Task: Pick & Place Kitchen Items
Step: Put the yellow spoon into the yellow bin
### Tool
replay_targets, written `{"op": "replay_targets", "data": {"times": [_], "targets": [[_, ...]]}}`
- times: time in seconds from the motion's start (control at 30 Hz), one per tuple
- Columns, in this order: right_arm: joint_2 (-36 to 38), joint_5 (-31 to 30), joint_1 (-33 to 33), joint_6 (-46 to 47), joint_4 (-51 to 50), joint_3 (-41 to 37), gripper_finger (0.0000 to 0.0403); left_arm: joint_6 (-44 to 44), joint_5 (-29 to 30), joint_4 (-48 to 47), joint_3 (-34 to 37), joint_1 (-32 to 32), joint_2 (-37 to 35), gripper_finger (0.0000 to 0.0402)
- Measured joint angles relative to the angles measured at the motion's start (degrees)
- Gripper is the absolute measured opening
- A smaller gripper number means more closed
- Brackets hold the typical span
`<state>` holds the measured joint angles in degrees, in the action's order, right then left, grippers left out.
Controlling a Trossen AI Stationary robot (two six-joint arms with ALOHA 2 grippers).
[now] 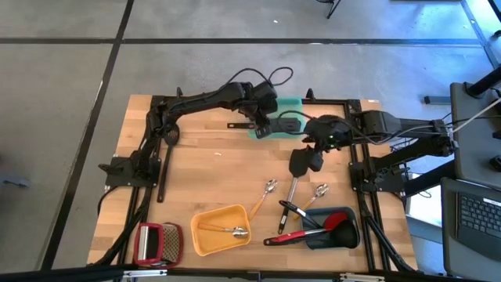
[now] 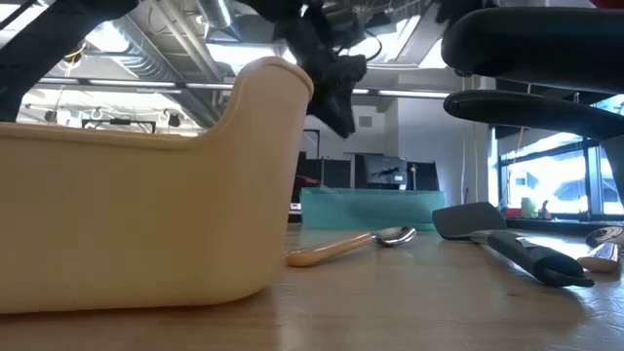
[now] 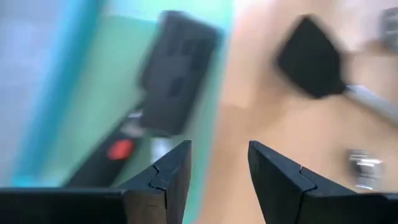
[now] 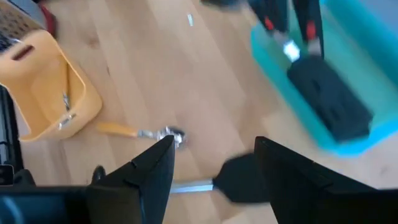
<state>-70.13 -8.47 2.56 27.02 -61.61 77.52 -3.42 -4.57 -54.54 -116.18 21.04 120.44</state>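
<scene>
Near the far edge of the wooden table (image 1: pixel 211 157), seen from above, the left gripper (image 1: pixel 264 125) was held over the near end of a teal tray (image 1: pixel 291 106), its fingers spread apart with nothing pinched between them. Inside that tray a black slotted turner (image 1: pixel 288 123) was lying; in the left wrist view its dark slotted head (image 3: pixel 177 71) was seen on the teal floor just past the fingertips. Just beside it, toward the table's middle, the right gripper (image 1: pixel 319 149) was poised above the broad black head of a metal-handled spatula (image 1: pixel 300 163) that lay flat on the wood. Its fingers were also spread wide and empty, and the spatula was not touched by them.

Nearer the front, a yellow tray (image 1: pixel 221 229) was seen holding a small metal spoon (image 1: pixel 235 230). An orange-handled spoon (image 1: pixel 264 196) lay on the wood between the yellow tray and the spatula, and another small shiny spoon (image 1: pixel 319 190) lay to the right of the spatula's handle. A grey-blue tray (image 1: pixel 344 235) at the front right held a red spoon (image 1: pixel 337 218), with a red-handled utensil (image 1: pixel 291 235) resting across its edge. A black slotted spoon lay along the left side of the table, and a red-framed grater (image 1: pixel 156 243) sat at the front left corner.
</scene>
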Motion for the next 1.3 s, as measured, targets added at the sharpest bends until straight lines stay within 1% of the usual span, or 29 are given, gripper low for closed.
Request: {"op": "replay_targets", "data": {"times": [0.07, 0.13, 0.2, 0.33, 0.5, 0.6, 0.7, 0.8, 0.87, 1.0, 1.07, 1.13, 1.2, 1.3], "targets": [[0.0, 1.3, -0.4, 3.0, -0.2, -2.4, 0.0225, 1.2, -4.1, -0.2, -0.4, -0.8, 0.0, 0.0152], [0.0, 4.1, -1.2, 6.0, -0.1, -6.1, 0.0225, 2.4, -8.2, -0.5, -0.4, -1.8, 0.0, 0.0152], [0.0, 7.2, -2.4, 9.2, 0.1, -10.0, 0.0225, 3.3, -11.0, -1.5, -0.4, -3.1, 0.0, 0.0152], [0.0, 12.2, -4.1, 12.9, 1.5, -16.9, 0.0225, 3.7, -11.6, -4.9, -0.4, -6.4, 0.0, 0.0149], [0.0, 17.3, -4.3, 13.4, 4.0, -21.4, 0.0225, 4.4, -11.3, -9.7, -0.4, -10.7, 0.0, 0.0144], [0.0, 19.4, -4.3, 11.1, 4.5, -21.7, 0.0225, 6.4, -11.2, -9.9, 0.1, -13.4, 0.0, 0.0144], [0.1, 21.6, -4.3, 6.5, 6.1, -21.8, 0.0225, 8.4, -11.2, -9.7, 1.1, -16.5, 0.0, 0.0143], [0.7, 22.4, -4.3, 0.2, 8.0, -21.8, 0.0225, 11.4, -10.0, -8.2, 1.8, -19.3, 0.0, 0.0143], [0.8, 24.4, -4.3, -5.0, 9.8, -21.8, 0.0225, 15.1, -8.9, -6.1, 2.6, -20.8, 0.0, 0.0143], [0.9, 34.0, -4.3, -11.4, 17.0, -22.5, 0.0225, 22.6, -5.7, -1.5, 4.0, -23.9, 0.0, 0.0143], [0.8, 37.0, -4.3, -11.9, 20.7, -24.4, 0.0225, 26.7, -2.6, 0.8, 5.0, -25.4, 0.0, 0.0143], [0.8, 38.5, -4.2, -12.0, 22.9, -27.0, 0.0225, 31.4, 1.1, 2.4, 5.7, -26.8, 0.1, 0.0143], [0.8, 38.4, -3.8, -12.4, 26.0, -29.9, 0.0225, 35.9, 5.1, 4.4, 6.2, -28.0, 0.1, 0.0143], [0.7, 38.3, -3.6, -12.5, 33.6, -34.7, 0.0224, 41.3, 11.5, 5.0, 7.1, -29.7, 0.1, 0.0143]]}}
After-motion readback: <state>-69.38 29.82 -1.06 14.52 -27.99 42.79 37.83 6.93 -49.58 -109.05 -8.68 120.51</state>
